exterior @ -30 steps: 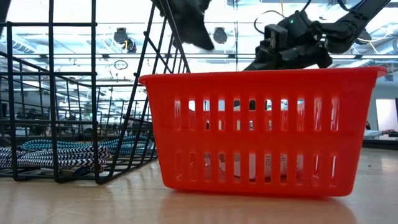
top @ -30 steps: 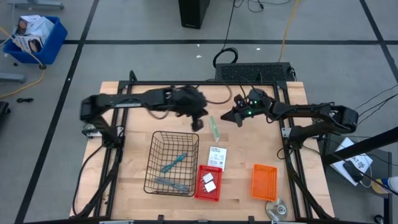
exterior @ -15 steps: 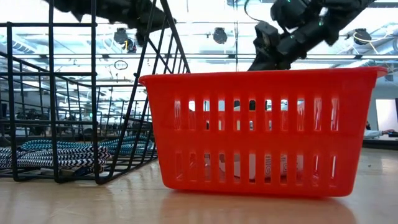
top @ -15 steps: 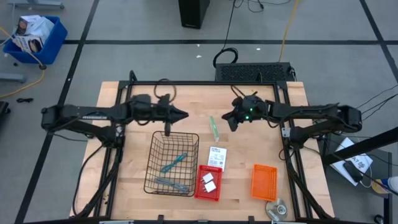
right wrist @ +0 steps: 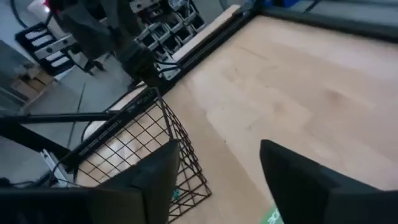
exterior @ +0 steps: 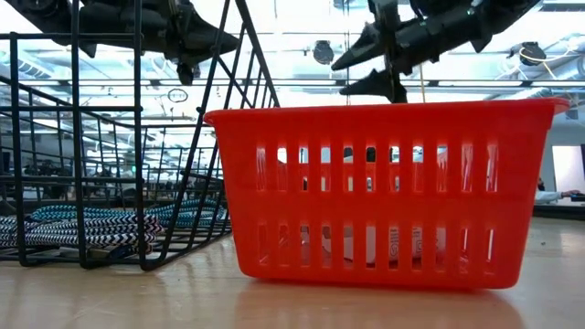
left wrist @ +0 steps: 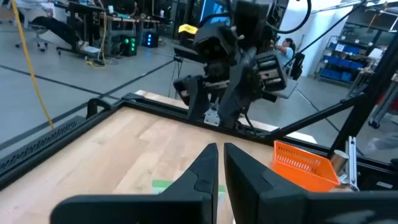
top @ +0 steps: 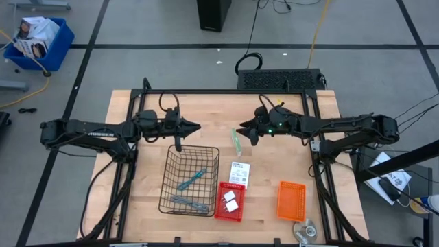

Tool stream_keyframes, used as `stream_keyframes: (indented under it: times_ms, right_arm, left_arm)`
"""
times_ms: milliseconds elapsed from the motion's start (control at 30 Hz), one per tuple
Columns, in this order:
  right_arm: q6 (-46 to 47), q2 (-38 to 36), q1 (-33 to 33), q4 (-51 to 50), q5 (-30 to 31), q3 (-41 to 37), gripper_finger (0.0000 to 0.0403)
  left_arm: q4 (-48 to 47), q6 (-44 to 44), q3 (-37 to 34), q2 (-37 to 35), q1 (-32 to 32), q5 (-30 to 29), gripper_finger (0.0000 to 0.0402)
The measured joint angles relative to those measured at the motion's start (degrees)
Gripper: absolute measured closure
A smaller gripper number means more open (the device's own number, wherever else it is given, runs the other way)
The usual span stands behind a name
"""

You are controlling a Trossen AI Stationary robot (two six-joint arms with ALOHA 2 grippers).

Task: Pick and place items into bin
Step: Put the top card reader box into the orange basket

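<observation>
A slim green-and-white item (top: 237, 143) lies flat on the table at its middle. A white card with green print (top: 239, 171) lies nearer the front. My right gripper (top: 241, 133) hovers open just beyond the slim item's far end, fingers apart in its wrist view (right wrist: 217, 180). My left gripper (top: 196, 127) hangs shut and holding nothing over the far rim of the black wire basket (top: 190, 180), pointing level toward the right arm (left wrist: 217, 163). A teal bundle of braided cord and a grey one (top: 189, 202) lie in the basket. Two white blocks (top: 230, 200) sit in the red bin (top: 221, 211).
An orange bin (top: 291, 200) stands at the front right, with a round silver disc (top: 305, 230) near the front edge beside it. In the low view the red bin (exterior: 384, 192) and the wire basket (exterior: 119, 137) fill the foreground. Bare wood lies between the arms at the far side.
My left gripper has drawn back toward the table's left edge, from beside the slim item to the basket's far rim, and tipped from pointing down to level. My right gripper has gone left toward the slim item, risen a little, and opened.
</observation>
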Motion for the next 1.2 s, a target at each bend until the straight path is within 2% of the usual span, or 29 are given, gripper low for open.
stream_keyframes:
  times_ms: [200,333,467,567,733,833,1033,1200]
  right_arm:
    - [0.23,0.3,-0.95,3.02,0.28,-2.55,0.0152]
    - [4.9,0.37,-2.08,3.64,0.61,-4.1,0.015]
    - [4.42,0.67,-3.07,4.03,-1.61,-4.53,0.0154]
    - [3.25,0.76,-1.67,0.2,-2.5,-4.15,0.0157]
    - [1.92,2.28,1.77,-8.25,5.78,-2.44,0.0164]
    - [1.75,4.14,2.73,-10.63,7.42,-0.98,0.0167]
    - [-0.87,10.87,3.71,-16.21,8.01,5.9,0.017]
    - [-3.03,15.86,3.9,-26.8,12.46,12.55,0.017]
  left_arm:
    - [0.14,-0.19,0.0,0.02,0.02,-0.02,0.0371]
    - [0.13,-0.18,0.0,0.04,0.01,-0.04,0.0371]
    - [0.12,-0.36,0.0,0.04,-0.09,-0.07,0.0371]
    - [0.08,-0.73,0.0,0.04,-0.21,-0.07,0.0371]
    - [-0.13,0.18,0.0,0.04,-0.86,-0.09,0.0371]
    - [-0.49,0.51,0.0,0.04,-1.29,-0.15,0.0371]
    - [-1.02,0.77,0.0,0.04,-1.31,-0.13,0.0371]
    - [-1.47,0.77,0.0,0.04,-1.46,0.0,0.0371]
